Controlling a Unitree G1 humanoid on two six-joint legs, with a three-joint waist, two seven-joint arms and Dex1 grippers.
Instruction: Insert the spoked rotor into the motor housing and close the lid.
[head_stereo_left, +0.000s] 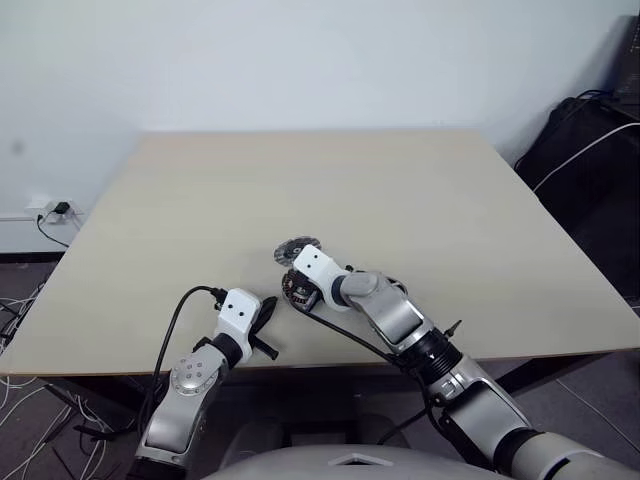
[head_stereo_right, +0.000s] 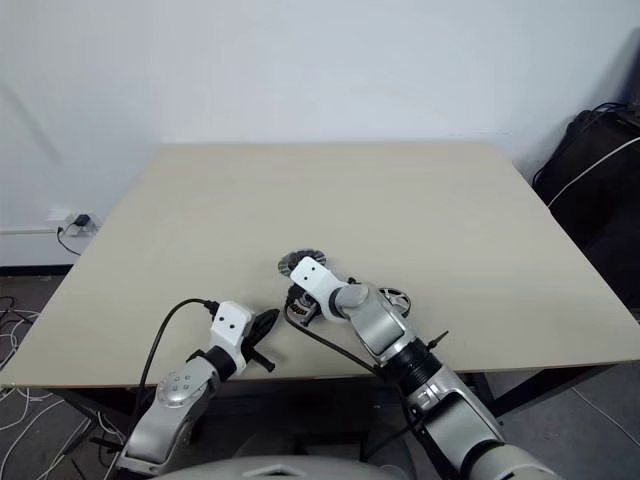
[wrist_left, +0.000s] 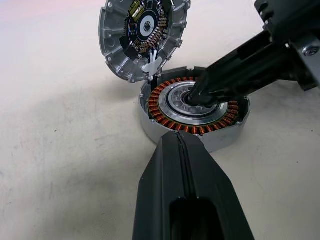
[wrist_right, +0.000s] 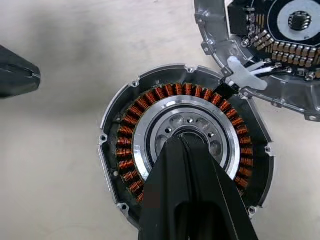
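Beige table (head_stereo_left: 420, 200): the work is set near its front edge. Motor housing (wrist_right: 125, 150) lies flat on it, copper windings ringing a silvery centre. Lid (wrist_left: 116, 47) is seen tilted up at the housing's rim, joined by white wires, circuit-board face exposed (ribbed rim visible). Spoked rotor (head_stereo_right: 395, 297) lies on the table just beyond the right arm. Right gripper (wrist_right: 187, 145) is pressed shut, nothing held, its tips resting in the housing's central bore. Left gripper (wrist_left: 179, 142) is likewise closed and empty, just beside the housing wall.
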